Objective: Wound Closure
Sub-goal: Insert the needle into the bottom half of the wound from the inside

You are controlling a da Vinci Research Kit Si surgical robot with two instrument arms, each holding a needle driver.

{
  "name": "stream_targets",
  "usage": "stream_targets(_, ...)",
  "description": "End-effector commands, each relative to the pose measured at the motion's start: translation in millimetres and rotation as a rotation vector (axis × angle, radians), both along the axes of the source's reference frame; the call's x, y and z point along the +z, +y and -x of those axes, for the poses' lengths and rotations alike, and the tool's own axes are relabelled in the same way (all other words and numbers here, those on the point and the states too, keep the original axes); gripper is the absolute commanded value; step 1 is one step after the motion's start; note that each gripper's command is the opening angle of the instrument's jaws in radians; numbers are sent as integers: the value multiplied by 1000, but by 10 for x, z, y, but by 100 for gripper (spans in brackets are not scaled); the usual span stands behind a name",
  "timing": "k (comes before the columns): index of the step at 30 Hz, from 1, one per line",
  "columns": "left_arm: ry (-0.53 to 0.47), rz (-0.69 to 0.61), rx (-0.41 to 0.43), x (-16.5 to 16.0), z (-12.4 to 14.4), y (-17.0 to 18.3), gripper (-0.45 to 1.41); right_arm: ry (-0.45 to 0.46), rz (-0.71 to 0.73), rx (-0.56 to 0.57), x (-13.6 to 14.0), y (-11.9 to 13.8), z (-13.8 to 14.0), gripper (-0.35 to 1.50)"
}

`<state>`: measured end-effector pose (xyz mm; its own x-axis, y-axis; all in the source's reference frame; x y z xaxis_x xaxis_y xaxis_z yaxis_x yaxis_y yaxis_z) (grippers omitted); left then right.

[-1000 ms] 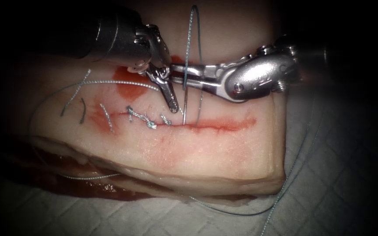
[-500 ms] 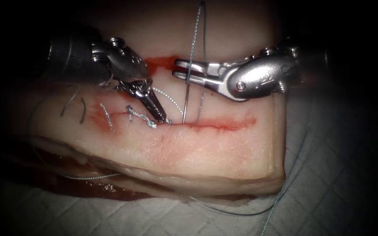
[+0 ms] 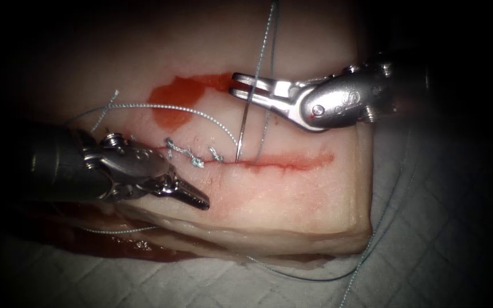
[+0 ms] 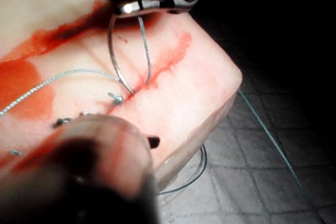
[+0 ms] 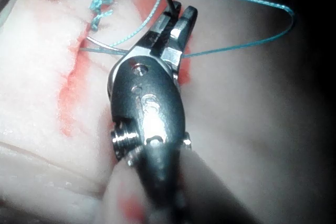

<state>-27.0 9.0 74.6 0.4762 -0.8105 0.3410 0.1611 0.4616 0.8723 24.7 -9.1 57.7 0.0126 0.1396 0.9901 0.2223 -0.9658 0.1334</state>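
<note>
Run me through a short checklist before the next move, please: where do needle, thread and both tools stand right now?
1. Needle held: ok. The right pincer is shut on the needle near its upper end.
2. Needle tip at the cut: ok. The tip meets the tissue at the cut's line; depth: cannot tell.
3. Left pincer free: ok. Shut, holding nothing, low and left of the needle.
4. Thread away from the right pincer: not ok. A strand crosses right beside it.
5. Stitches intact: ok. They sit left of the needle.
</note>
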Motion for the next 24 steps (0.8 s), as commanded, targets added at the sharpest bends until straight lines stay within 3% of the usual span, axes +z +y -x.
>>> stream_targets(1,-4,-5,-14,6,7,1,-45,3,-5,-1,4,5,-9,-35)
stream_targets(8,-78,-37,-114,3,15,12,-45,1,-22,-6,4,5,-8,-35)
stream_targets(24,-103,-62,-107,-2,21,10,-45,-5,-102,28,4,7,-6,-35)
